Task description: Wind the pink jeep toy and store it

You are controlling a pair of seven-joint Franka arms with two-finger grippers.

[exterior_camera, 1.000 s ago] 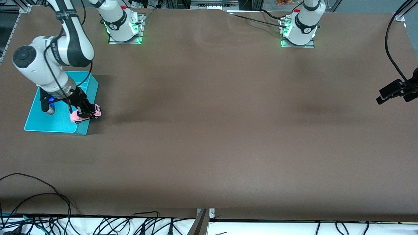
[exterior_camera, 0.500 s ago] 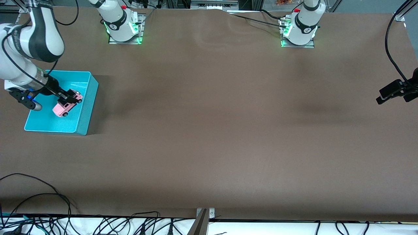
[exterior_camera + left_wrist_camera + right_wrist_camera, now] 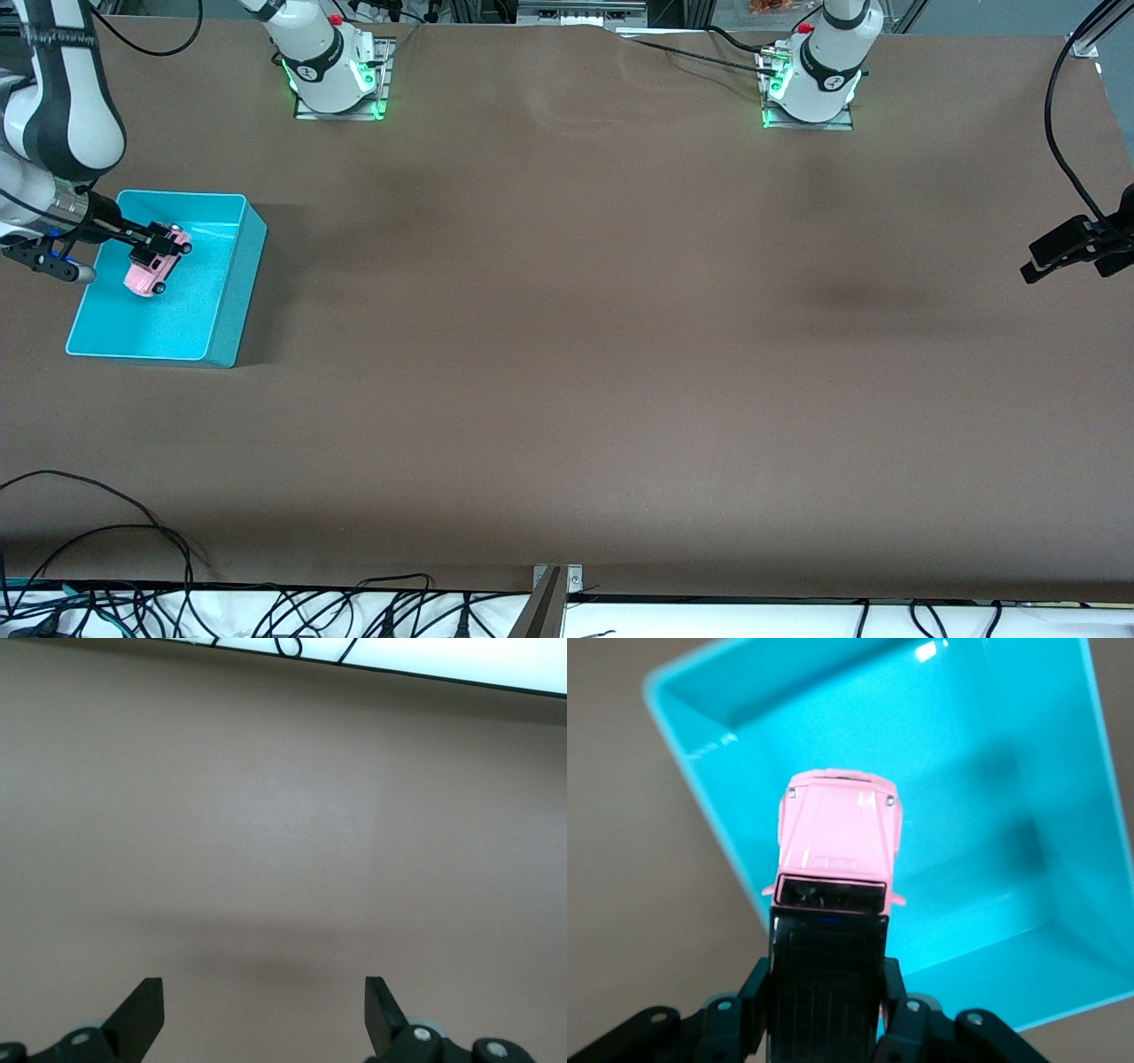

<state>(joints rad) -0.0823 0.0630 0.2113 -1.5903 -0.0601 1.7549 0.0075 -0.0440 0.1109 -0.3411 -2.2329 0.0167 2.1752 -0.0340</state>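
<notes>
The pink jeep toy (image 3: 151, 264) hangs tilted in the air over the teal bin (image 3: 232, 292) at the right arm's end of the table. My right gripper (image 3: 158, 245) is shut on it, fingers pressed against the sides of its black-roofed cabin. In the right wrist view the pink jeep toy (image 3: 840, 838) points its hood down at the bin's floor (image 3: 957, 797), with the black roof between the fingers. My left gripper (image 3: 263, 1014) is open with nothing between its fingers, over bare table. The left arm waits at its end of the table, where part of its hand (image 3: 1076, 248) shows.
The bin stands on the brown table (image 3: 567, 354) near its edge at the right arm's end. Cables (image 3: 97, 540) lie along the table's edge nearest the front camera. Both arm bases (image 3: 332, 66) stand at the farthest edge.
My right gripper carried the jeep from the bin's corner nearest the camera inward over the bin's middle, farther from the camera, and tilted it nose down. The left arm has not moved.
</notes>
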